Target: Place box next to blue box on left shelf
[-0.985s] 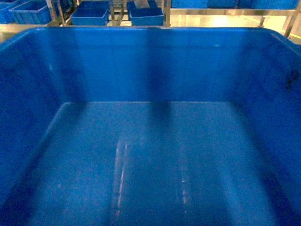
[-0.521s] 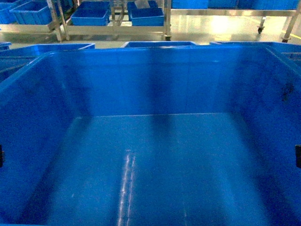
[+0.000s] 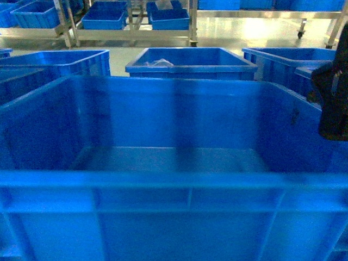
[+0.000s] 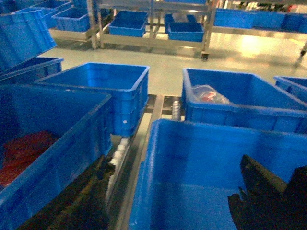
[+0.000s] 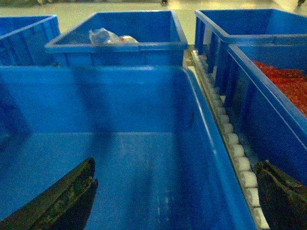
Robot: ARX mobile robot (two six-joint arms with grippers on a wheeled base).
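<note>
Filling the frame: the box [image 3: 179,163], a large blue crate, takes up most of the head view, its near ribbed wall and rim across the bottom, its floor bare.
Head view only: a dark piece of the right arm [image 3: 333,103] at the right edge, above the box's right wall; far racks [image 3: 133,32] with more blue bins.
Left wrist view only: a roller track [image 4: 120,153] runs along the box's left side, with a neighbouring crate [image 4: 53,143] just beyond it holding red material [image 4: 21,153].
Right wrist view only: white rollers [image 5: 235,153] line the box's right side; the right-hand crate [image 5: 273,96] beside them also holds red contents [image 5: 288,81].
Crate beyond the box: the far crate [image 3: 190,62] stands just behind the far wall, with a clear plastic bag [image 5: 103,36] inside.
Left gripper [image 4: 268,201]: dark shape low at right in its own view, over the box's interior; whether the fingers are wide or closed cannot be told.
Right gripper [image 5: 172,201]: fingers [image 5: 62,196] spread wide, one inside the box, the other outside over the rollers, straddling the right wall; contact with it cannot be told.
</note>
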